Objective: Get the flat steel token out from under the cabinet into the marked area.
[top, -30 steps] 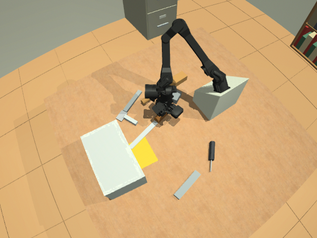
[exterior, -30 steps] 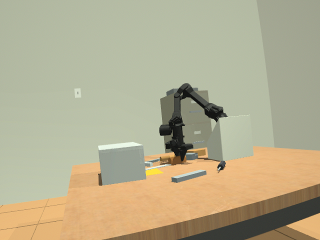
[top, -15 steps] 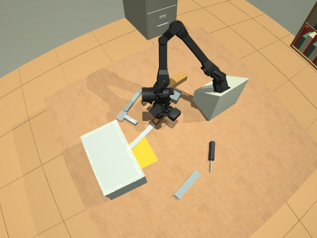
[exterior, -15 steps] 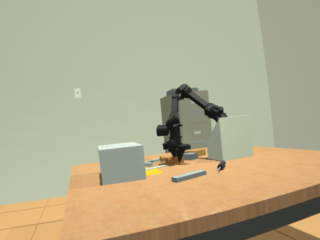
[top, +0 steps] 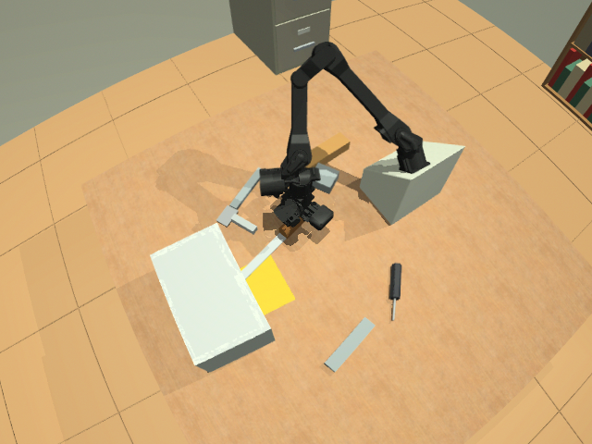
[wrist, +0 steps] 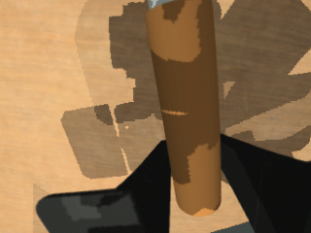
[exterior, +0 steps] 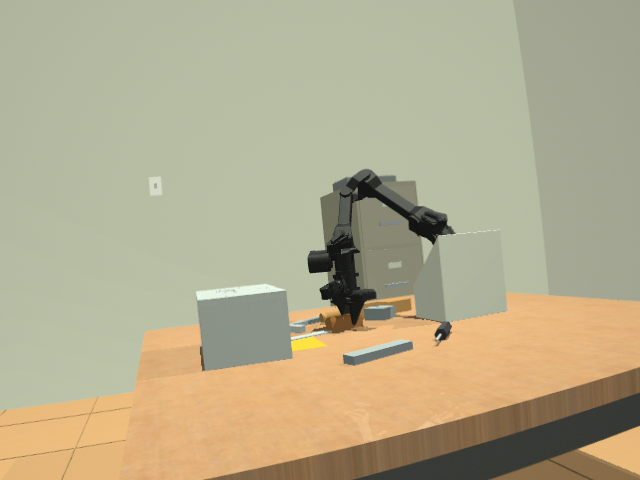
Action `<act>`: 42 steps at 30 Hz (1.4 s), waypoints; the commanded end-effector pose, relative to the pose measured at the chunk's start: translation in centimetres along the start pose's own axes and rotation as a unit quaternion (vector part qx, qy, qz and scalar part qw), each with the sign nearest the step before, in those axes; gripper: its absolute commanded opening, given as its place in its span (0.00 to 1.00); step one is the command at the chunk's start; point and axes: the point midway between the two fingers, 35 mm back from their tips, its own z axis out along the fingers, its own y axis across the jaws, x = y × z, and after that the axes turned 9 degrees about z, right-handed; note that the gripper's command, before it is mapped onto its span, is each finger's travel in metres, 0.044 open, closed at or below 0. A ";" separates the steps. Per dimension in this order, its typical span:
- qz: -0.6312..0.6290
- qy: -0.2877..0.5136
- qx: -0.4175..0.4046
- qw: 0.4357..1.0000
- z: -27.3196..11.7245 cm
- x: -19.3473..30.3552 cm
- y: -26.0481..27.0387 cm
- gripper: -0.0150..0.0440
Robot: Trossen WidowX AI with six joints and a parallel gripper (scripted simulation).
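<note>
On the table (top: 459, 267) (exterior: 465, 372), gripper (top: 302, 220) (exterior: 349, 317) (wrist: 190, 142) clenched on tool (top: 262, 256) (exterior: 316, 334) (wrist: 187, 97), probably reaching for the token; next, slide blade under cabinet (top: 210, 291) (exterior: 245, 328).

Before me, the cabinet (top: 207, 291) (exterior: 245, 330) blocks the way beyond the yellow area (top: 271, 287) (exterior: 308, 343). Beside my jaws (top: 299, 224) (exterior: 348, 315), the grey hooked bar (top: 244, 190) stands as obstacle; between the screwdriver (top: 395, 281) (exterior: 442, 331) and the yellow area, there is room to pass.

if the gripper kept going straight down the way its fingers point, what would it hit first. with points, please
Most likely the table (top: 430, 363) (exterior: 289, 413) (wrist: 39, 58), just under the gripper (top: 300, 224) (exterior: 352, 317) (wrist: 190, 142) and the wooden handle (top: 288, 230) (exterior: 338, 323) (wrist: 187, 97) it grips; whether handle or fingertips touch first is unclear.
</note>
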 end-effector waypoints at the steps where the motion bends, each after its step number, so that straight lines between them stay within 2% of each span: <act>1: 0.003 0.000 0.000 1.000 0.0 -0.6 0.1 0.25; 42: 0.003 -0.001 0.000 1.000 0.0 -5.4 0.7 0.25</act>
